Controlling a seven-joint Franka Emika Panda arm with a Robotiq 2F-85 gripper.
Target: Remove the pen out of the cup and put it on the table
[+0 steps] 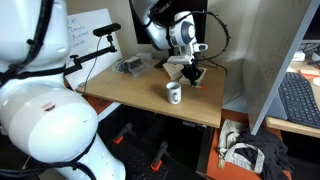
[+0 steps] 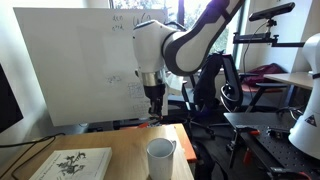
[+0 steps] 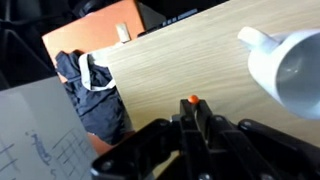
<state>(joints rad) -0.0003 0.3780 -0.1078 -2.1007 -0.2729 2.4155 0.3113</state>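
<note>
Pen (image 3: 193, 100) was clamped betw. the tool's (image 3: 192, 118) closed-in fingers, orange tip showing, out of the cup (image 3: 292, 58) & well above bare worktop (image 3: 170, 65). In an exterior view the arm arched over w/ wrist vertical, tool (image 2: 154, 108) pointing straight down, apart from cup.

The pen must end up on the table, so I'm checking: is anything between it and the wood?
Nothing visible does. In the wrist view the pen shows between the fingers of the gripper, with bare table beneath; the cup stands apart, off to one side.
</note>
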